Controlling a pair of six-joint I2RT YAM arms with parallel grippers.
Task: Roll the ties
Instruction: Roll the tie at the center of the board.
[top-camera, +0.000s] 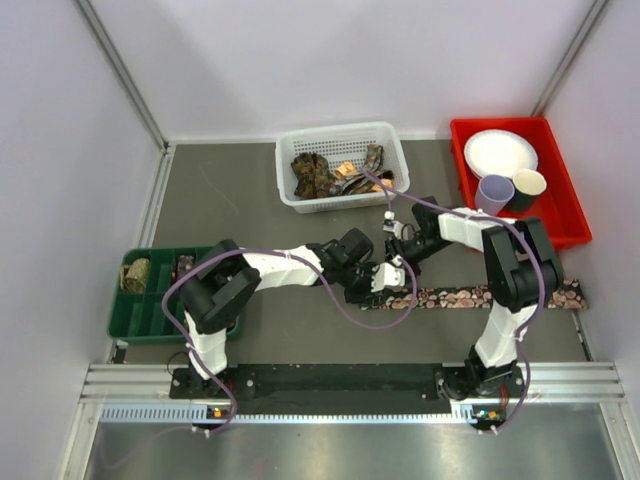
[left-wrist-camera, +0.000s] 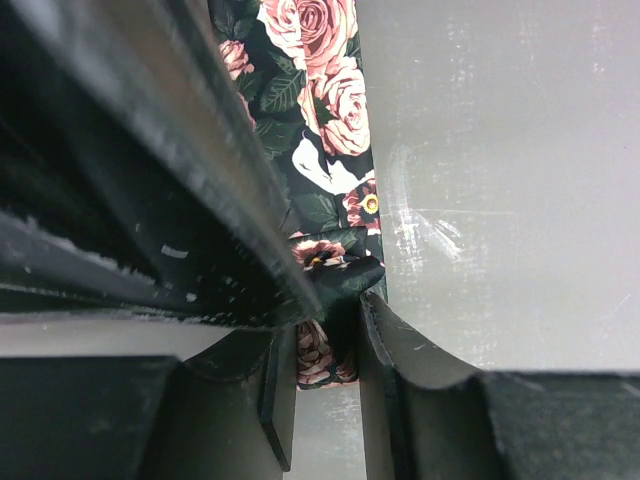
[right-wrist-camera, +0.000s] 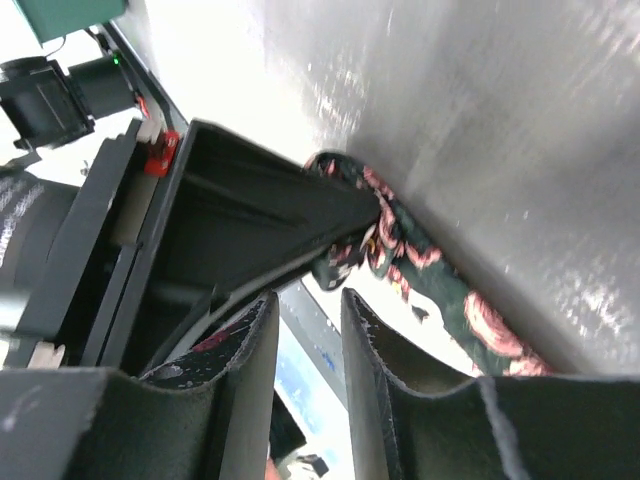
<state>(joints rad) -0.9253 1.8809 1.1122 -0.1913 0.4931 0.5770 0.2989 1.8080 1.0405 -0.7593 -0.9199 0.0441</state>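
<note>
One tie (top-camera: 480, 296), dark with pink roses, lies flat on the grey worktop (top-camera: 240, 200). It sits on the near side of the white basket (top-camera: 340, 131), well apart from it. The strip starts about level with the basket's right end and runs off to the right.

Two end effectors meet at the end of the tie nearest the basket.
- Left end effector (left-wrist-camera: 327, 320): clenched on the tie's bunched end. The rose fabric fills the narrow gap between its fingers (left-wrist-camera: 400, 380).
- Right end effector (right-wrist-camera: 308, 310): released. The gap between its fingers (right-wrist-camera: 375, 370) holds no cloth, and the tie passes just beyond the fingertips.

Several more ties (top-camera: 335, 172), brown and orange, lie heaped inside the basket.

One rolled tie (top-camera: 135, 275), beige and coiled tight, sits in a green tray (top-camera: 150, 315). This tray is left of the basket and nearer the arm bases. A second small dark item lies beside the coil, but I cannot tell what it is.

One red tray (top-camera: 500, 124) stands just right of the basket. It holds:
- a white plate (top-camera: 500, 153);
- a purple cup (top-camera: 494, 192);
- a cream cup (top-camera: 528, 184), touching the purple one.
</note>
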